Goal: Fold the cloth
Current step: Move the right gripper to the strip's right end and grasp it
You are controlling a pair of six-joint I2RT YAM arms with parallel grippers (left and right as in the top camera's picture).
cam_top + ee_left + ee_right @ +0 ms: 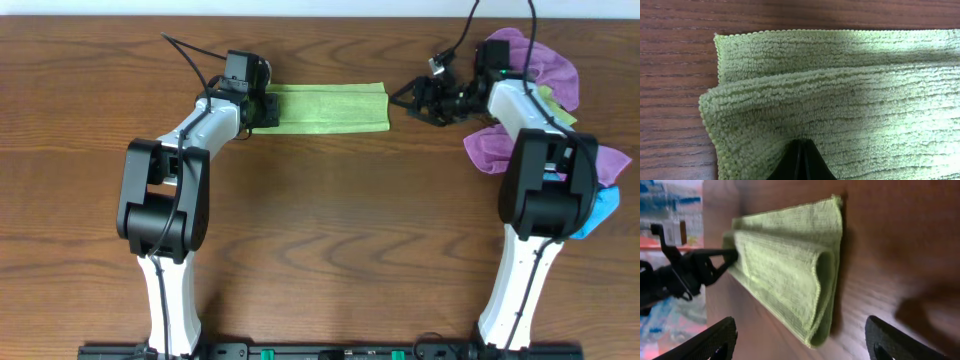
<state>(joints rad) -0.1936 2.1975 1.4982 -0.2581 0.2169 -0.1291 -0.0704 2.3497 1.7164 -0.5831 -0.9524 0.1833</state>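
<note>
Find the cloth [325, 108] at the far middle of the worktop [330, 230], laid out as a long narrow strip of at least two layers, with a soft rolled fold along its length. Note the left claw [262, 108] closed tight, tips set on the top layer at the strip's left end; no telling of a layer pinched between them. Note the right claw [402, 102] spread wide and empty, just beside the strip's right end and apart from it.

Judge the lengthwise folding done and an end-to-end fold the likely step in hand.

To do it well:
- Bring the right claw in low and square to the right end.
- Take all layers together at the middle of that short edge, not the top one alone, given the bulging, open layers there.
- Lift only enough to clear the nap, carry the end over toward the left end, and lay edge on edge.
- Keep the left end pinned meanwhile, so as not to drag the strip.
- Steer clear of the purple cloths [540, 60] and the blue cloth [603, 210] heaped by the right arm.
- Watch for slipping pile and skewed layers.
</note>
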